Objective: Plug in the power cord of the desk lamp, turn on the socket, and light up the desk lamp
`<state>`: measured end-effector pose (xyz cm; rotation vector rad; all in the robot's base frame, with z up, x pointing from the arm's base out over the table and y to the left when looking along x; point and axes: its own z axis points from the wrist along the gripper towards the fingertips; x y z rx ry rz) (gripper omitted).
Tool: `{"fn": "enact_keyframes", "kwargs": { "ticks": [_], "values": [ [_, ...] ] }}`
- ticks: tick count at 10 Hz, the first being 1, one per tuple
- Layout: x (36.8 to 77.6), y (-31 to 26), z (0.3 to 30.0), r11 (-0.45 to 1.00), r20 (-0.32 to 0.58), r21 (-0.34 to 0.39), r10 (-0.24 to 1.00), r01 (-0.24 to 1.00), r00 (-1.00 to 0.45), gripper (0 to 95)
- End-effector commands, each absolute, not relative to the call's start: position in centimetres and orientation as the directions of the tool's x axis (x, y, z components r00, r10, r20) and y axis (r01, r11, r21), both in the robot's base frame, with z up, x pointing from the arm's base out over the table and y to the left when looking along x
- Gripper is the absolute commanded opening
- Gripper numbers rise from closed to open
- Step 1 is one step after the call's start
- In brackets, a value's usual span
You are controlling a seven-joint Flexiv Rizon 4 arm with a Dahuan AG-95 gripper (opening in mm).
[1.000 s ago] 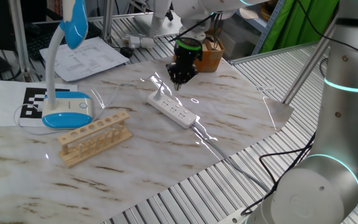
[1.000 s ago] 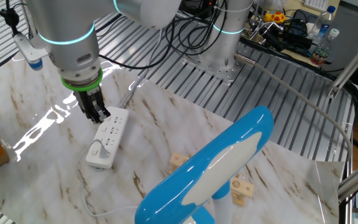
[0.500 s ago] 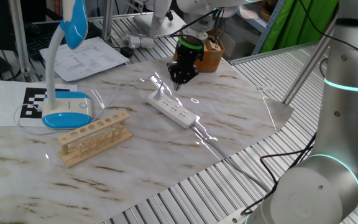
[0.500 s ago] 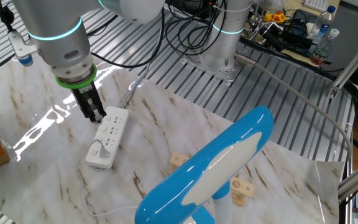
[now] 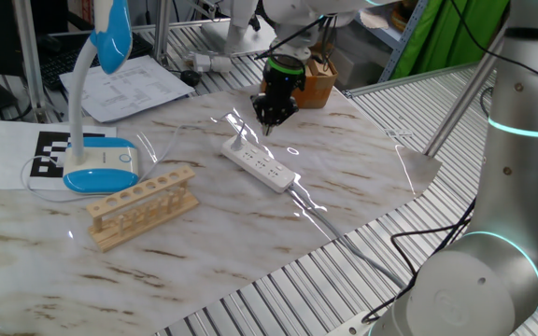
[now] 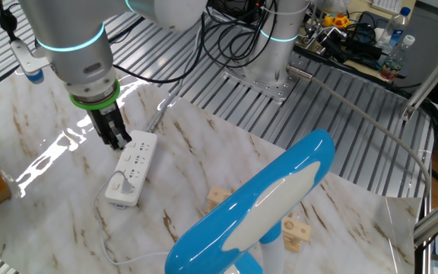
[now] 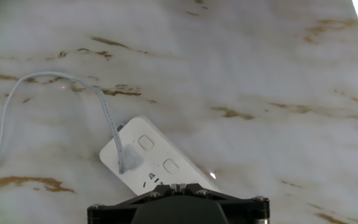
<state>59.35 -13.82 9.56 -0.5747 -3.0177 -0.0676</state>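
The socket, a long white power strip [image 5: 261, 166], lies mid-table and also shows in the other fixed view [image 6: 132, 166] and the hand view [image 7: 155, 163]. The small white plug [image 7: 130, 162] sits in its end outlet, and the thin power cord [image 7: 102, 102] runs off to the left. The desk lamp stands at the left on its blue-rimmed base [image 5: 101, 170], with its blue head [image 5: 112, 35] raised and showing no glow. My gripper [image 5: 268, 123] is shut and empty. It points down over the strip's far end [image 6: 117, 143], its tips well above the strip's buttons [image 7: 178, 185].
A wooden test-tube rack [image 5: 143, 203] lies in front of the lamp. A brown box [image 5: 314, 84] sits behind the gripper. Papers and a marker sheet [image 5: 49, 154] lie at the left. The strip's thick cable [image 5: 325, 219] runs off the table's front-right edge.
The gripper has stayed in place over the strip's end and stays shut. The plug, the strip and the lamp have not moved.
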Motion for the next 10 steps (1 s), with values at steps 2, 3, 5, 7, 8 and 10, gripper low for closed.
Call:
{"fn": "enact_keyframes", "kwargs": {
  "ticks": [2,3,5,7,8,10],
  "values": [
    [60.8,-15.3,8.8,0.938,0.056,0.025,0.344,0.345,-0.937,19.0],
    [61.2,-15.8,8.6,0.937,0.063,0.039,0.345,0.348,-0.937,19.0],
    [61.4,-15.8,8.3,0.932,0.064,0.044,0.358,0.361,-0.932,19.0],
    [61.5,-15.6,7.4,0.932,0.062,0.061,0.355,0.358,-0.933,19.0],
    [61.6,-15.5,7.0,0.932,0.054,0.064,0.353,0.356,-0.934,19.0],
    [61.5,-15.2,6.5,0.932,0.044,0.073,0.352,0.355,-0.935,19.0]
  ]
}}
